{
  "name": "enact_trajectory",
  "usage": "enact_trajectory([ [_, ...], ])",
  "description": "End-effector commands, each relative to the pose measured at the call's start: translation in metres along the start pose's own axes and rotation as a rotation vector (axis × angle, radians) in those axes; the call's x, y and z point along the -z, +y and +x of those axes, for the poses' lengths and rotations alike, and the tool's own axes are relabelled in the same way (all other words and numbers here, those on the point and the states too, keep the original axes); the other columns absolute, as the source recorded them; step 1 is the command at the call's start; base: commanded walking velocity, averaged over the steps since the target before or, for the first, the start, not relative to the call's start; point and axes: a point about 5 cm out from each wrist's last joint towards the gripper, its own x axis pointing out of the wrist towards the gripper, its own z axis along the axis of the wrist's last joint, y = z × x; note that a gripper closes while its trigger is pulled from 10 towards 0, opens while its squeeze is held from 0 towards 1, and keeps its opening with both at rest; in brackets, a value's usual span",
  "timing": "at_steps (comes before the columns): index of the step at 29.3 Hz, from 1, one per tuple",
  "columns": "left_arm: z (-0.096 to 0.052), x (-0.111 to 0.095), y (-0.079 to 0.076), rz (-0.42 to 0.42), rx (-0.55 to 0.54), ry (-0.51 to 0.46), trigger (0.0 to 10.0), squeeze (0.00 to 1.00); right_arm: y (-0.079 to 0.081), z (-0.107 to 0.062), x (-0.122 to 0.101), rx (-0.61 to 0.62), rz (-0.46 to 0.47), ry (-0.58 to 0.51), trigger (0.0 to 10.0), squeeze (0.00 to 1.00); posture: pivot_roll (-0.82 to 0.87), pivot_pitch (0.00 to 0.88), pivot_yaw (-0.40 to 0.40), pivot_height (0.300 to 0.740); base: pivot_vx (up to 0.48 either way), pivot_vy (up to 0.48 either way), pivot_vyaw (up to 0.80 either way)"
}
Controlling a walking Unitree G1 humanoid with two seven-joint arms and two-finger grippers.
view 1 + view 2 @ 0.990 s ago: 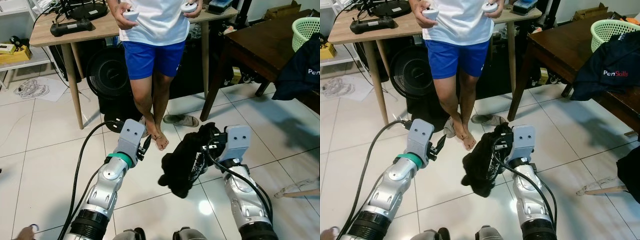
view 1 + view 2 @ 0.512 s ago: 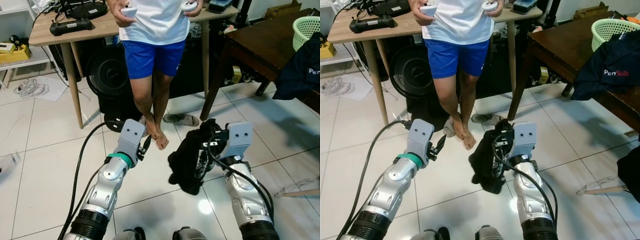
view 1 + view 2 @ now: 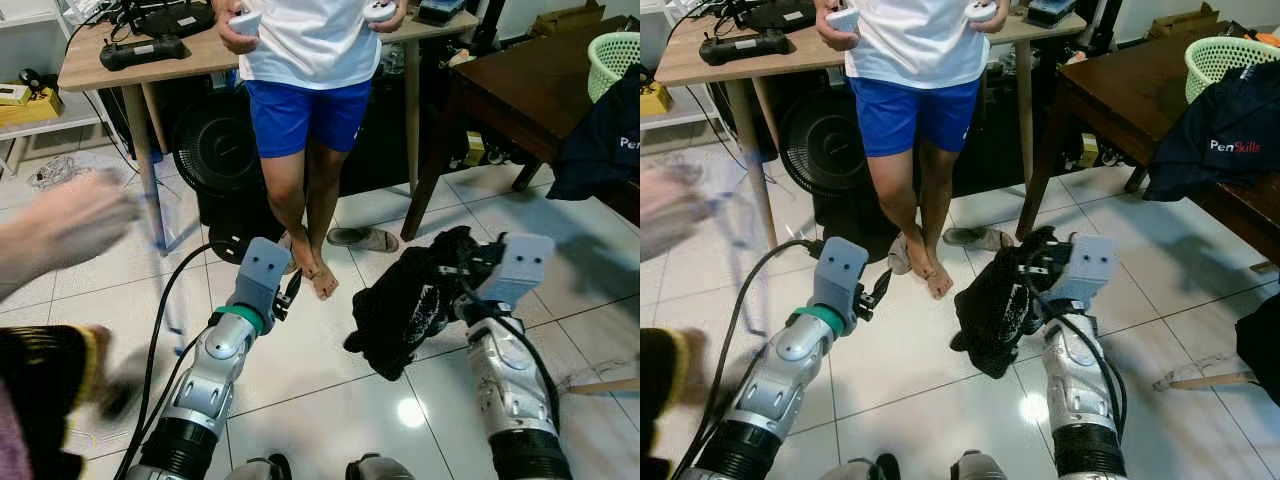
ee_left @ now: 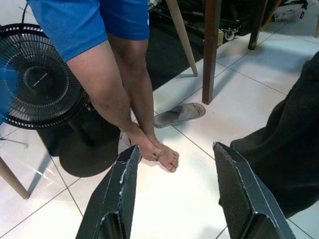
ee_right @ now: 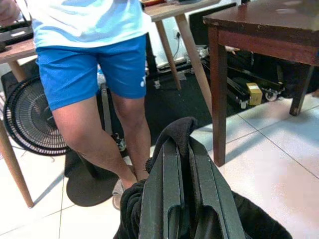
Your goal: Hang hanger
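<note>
Black cloth [image 3: 410, 305] hangs bunched from the right gripper [image 5: 180, 172], whose fingers pinch it narrowly; a blurred blue hanger shows in the hand at the left. The left gripper [image 4: 172, 189] stands wide and empty. A blurred hand [image 3: 70, 225] reaches in at the left and could collide, and the person [image 3: 300, 110] stands close ahead.
</note>
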Motion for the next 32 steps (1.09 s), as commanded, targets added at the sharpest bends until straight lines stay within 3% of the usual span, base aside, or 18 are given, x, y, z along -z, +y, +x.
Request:
enact_trajectory([
  [1, -0.003, 0.003, 0.001, 0.008, -0.001, 0.016, 10.0, 0.0, 0.001, 0.0, -0.005, -0.012, -0.009, -0.021, 10.0, 0.0, -0.1, 0.069, 0.1, 0.74, 0.0, 0.0, 0.0],
  [9, -0.003, 0.002, 0.001, 0.013, 0.001, 0.016, 10.0, 0.0, 0.002, -0.004, -0.005, -0.065, -0.107, -0.018, 10.0, 0.0, -0.1, 0.068, 0.1, 0.74, 0.0, 0.0, 0.0],
  [11, -0.003, 0.002, 0.001, 0.013, 0.0, 0.015, 10.0, 0.0, 0.0, -0.007, 0.001, -0.069, -0.115, 0.009, 10.0, 0.0, -0.1, 0.068, 0.1, 0.74, 0.0, 0.0, 0.0],
  [12, -0.002, 0.002, 0.001, 0.013, 0.0, 0.015, 10.0, 0.0, 0.0, -0.012, 0.012, -0.101, -0.127, 0.077, 10.0, 0.0, -0.1, 0.069, 0.1, 0.74, 0.0, 0.0, 0.0],
  [14, -0.002, 0.002, 0.001, 0.013, 0.0, 0.015, 10.0, 0.0, 0.0, -0.012, 0.012, -0.101, -0.127, 0.077, 10.0, 0.0, -0.1, 0.069, 0.1, 0.74, 0.0, 0.0, 0.0],
  [15, -0.002, 0.002, 0.001, 0.013, 0.001, 0.015, 10.0, 0.0, 0.004, -0.018, 0.023, -0.165, -0.143, 0.14, 10.0, 0.0, -0.1, 0.068, 0.1, 0.74, 0.0, 0.0, 0.0],
  [17, -0.002, 0.002, 0.001, 0.013, 0.001, 0.015, 10.0, 0.0, 0.008, -0.019, 0.025, -0.185, -0.149, 0.147, 10.0, 0.0, -0.1, 0.068, 0.1, 0.74, 0.0, 0.0, 0.0],
  [21, -0.002, 0.002, 0.001, 0.014, 0.001, 0.015, 10.0, 0.0, 0.011, -0.018, 0.024, -0.195, -0.153, 0.141, 10.0, 0.0, -0.1, 0.067, 0.1, 0.74, 0.0, 0.0, 0.0],
  [26, -0.001, 0.001, 0.001, 0.015, 0.0, 0.014, 10.0, 0.0, 0.026, -0.009, 0.012, -0.254, -0.158, 0.084, 10.0, 0.0, -0.1, 0.067, 0.101, 0.74, 0.0, 0.0, 0.0],
  [32, -0.001, 0.002, 0.001, 0.015, 0.0, 0.016, 10.0, 0.0, 0.033, -0.01, 0.001, -0.32, -0.259, 0.044, 10.0, 0.0, -0.1, 0.069, 0.1, 0.74, 0.0, 0.0, 0.0],
])
